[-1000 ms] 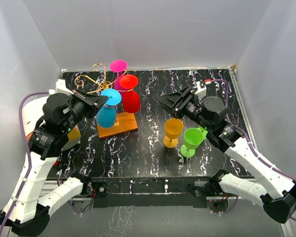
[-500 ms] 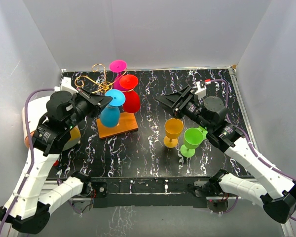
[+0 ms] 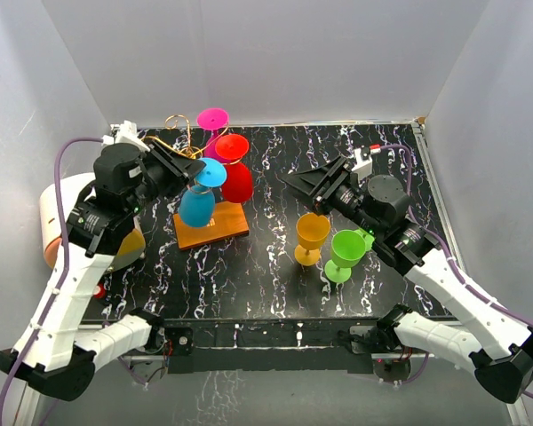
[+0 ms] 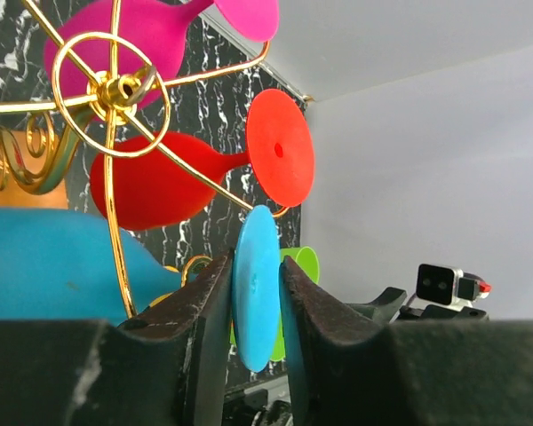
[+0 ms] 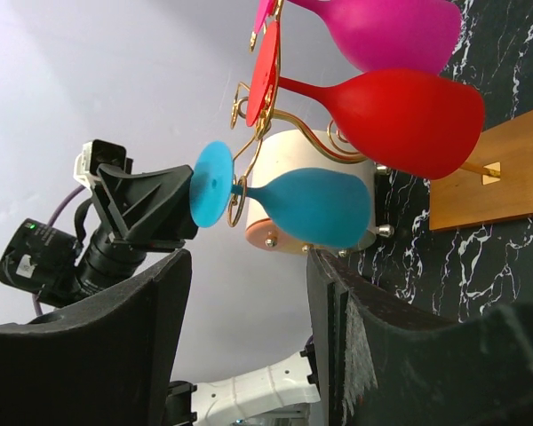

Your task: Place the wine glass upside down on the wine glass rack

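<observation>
Around the rack (image 3: 211, 224) I log blue glass (image 3: 196, 207) at 11 o'clock, pink glass (image 3: 213, 119) at 12, red glass (image 3: 236, 183) at 1. At 3–4 stand orange glass (image 3: 312, 232) and two green glasses (image 3: 346, 247). Bare table (image 3: 240, 275) at 6.

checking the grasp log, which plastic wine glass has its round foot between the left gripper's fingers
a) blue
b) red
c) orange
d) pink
a, the left wrist view shows the left gripper opening around the flat round foot of the blue plastic wine glass

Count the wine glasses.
6. The pink glass, red glass and blue glass hang inverted on the rack, blue's foot in the left claw; the orange glass and two green glasses stand upright on the table.
</observation>
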Robot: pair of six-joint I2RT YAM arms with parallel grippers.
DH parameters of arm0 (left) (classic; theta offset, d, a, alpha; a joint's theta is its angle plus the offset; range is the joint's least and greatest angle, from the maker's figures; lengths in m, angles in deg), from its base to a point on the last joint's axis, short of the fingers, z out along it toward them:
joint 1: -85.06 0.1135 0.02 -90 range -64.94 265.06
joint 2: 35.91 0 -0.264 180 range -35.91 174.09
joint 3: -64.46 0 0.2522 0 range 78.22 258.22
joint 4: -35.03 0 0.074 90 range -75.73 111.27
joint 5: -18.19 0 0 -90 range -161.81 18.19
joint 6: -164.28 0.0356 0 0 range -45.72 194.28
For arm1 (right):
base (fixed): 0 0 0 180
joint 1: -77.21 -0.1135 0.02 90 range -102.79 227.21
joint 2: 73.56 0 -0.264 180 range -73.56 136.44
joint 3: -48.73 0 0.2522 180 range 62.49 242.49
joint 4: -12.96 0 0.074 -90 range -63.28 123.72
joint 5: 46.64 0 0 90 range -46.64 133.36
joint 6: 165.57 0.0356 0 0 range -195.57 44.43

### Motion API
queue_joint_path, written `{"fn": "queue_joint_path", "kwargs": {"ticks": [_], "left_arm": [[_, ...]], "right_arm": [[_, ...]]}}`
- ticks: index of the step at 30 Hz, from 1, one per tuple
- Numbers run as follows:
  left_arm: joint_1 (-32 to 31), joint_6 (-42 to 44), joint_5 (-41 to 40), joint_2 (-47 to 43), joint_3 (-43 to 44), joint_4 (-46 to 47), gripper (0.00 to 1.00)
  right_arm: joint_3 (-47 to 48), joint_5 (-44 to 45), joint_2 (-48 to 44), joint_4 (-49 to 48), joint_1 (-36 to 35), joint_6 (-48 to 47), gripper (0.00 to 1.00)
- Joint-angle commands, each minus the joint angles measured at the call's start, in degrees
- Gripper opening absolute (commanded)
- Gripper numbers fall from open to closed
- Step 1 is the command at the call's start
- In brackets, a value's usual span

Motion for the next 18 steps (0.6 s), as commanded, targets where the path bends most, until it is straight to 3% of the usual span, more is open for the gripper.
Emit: {"fn": "queue_joint_path", "kwargs": {"ticks": [1,8,18], "left_arm": [[0.2,6.1,-1.9,0.5,5.2,-4.6,0.29],[0.2,13.1,-1.2,3.4,10.2,-10.9,0.43],[0.2,18.3,-1.8,5.1,11.7,-13.7,0.39]], "right_arm": [[0.1,0.6,-0.8,-1.9,0.4,-0.5,0.53],[-0.3,0.7,-0.7,-2.0,0.3,-0.4,0.53],[-0.1,0.6,-0.7,-2.0,0.3,-0.2,0.53]]}}
